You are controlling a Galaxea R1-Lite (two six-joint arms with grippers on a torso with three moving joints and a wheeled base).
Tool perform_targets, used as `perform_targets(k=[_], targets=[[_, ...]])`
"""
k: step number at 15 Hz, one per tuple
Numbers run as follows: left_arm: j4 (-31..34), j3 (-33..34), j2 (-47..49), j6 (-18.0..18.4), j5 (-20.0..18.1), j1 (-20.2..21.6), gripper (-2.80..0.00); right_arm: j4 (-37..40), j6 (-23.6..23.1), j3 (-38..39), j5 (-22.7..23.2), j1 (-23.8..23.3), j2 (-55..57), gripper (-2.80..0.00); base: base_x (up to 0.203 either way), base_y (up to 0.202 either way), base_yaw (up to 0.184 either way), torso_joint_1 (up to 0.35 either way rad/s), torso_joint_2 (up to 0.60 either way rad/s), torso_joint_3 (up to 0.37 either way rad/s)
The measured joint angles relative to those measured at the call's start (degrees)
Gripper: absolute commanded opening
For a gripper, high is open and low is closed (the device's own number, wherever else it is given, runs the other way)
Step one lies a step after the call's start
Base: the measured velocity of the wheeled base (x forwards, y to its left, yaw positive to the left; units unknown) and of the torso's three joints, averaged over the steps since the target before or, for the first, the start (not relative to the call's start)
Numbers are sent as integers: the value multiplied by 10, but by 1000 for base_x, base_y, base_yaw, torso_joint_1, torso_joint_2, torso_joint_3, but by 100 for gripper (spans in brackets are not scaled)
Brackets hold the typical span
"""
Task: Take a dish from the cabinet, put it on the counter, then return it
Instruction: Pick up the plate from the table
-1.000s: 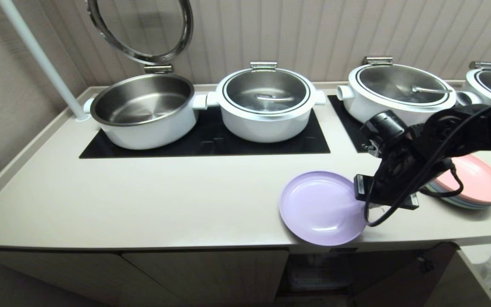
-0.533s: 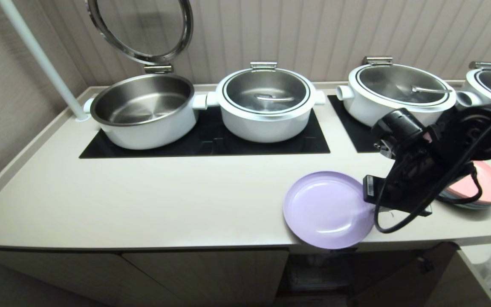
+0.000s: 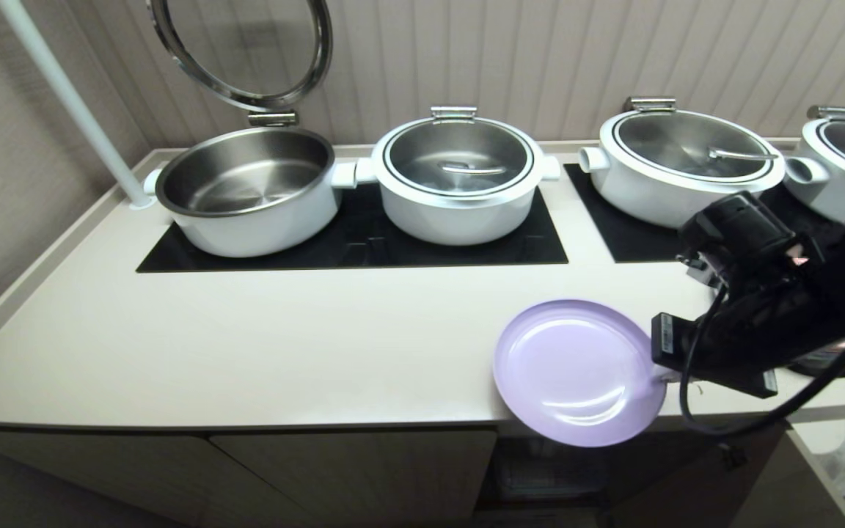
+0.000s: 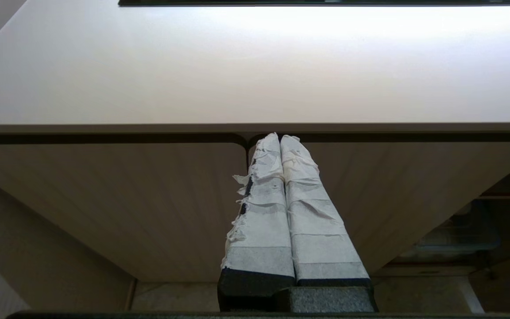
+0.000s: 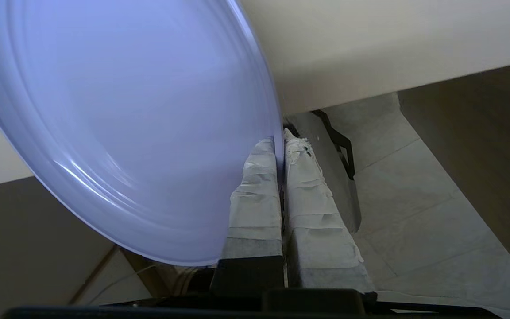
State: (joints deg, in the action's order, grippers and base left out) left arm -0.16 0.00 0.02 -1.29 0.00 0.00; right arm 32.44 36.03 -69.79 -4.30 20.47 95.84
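The dish (image 3: 576, 370) is a lavender plate, tilted slightly, its near part hanging out past the front edge of the counter (image 3: 283, 345). My right gripper (image 3: 663, 375) is shut on the dish's right rim. The right wrist view shows the rim of the dish (image 5: 126, 124) pinched between the taped fingers (image 5: 259, 186) of that gripper (image 5: 280, 141). Below the dish the cabinet (image 3: 547, 469) stands open and dark, its door (image 3: 694, 477) swung out. My left gripper (image 4: 280, 137) is parked low in front of the closed cabinet doors (image 4: 104, 199), shut and empty.
Several white pots stand at the back on black cooktop panels (image 3: 364, 242); the leftmost pot (image 3: 246, 187) has its lid raised. A stack of pastel plates (image 3: 826, 357) is mostly hidden behind my right arm. A white pole (image 3: 70, 103) rises at the back left.
My right gripper has carried the dish toward the counter's front edge and slightly right. The dish now overhangs the edge. The left arm has not moved.
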Motion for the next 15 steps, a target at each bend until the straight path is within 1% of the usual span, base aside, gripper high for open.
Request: perform_targets(k=[2,9,13,15], targets=[[0,0,0,0,0,0,-280,-12,12,25,1,0,-26,-280,0,0,0,0,0,0],[0,0,0,0,0,0,-280,-12,22,116,11,-6,-128,-280,0,0,0,0,0,0],[0,0,0,0,0,0,-280,-7,27,183,40,-7,-202,-280,0,0,0,0,0,0],[0,0,0,0,0,0,-280,-4,27,214,46,-7,-237,-280,0,0,0,0,0,0]])
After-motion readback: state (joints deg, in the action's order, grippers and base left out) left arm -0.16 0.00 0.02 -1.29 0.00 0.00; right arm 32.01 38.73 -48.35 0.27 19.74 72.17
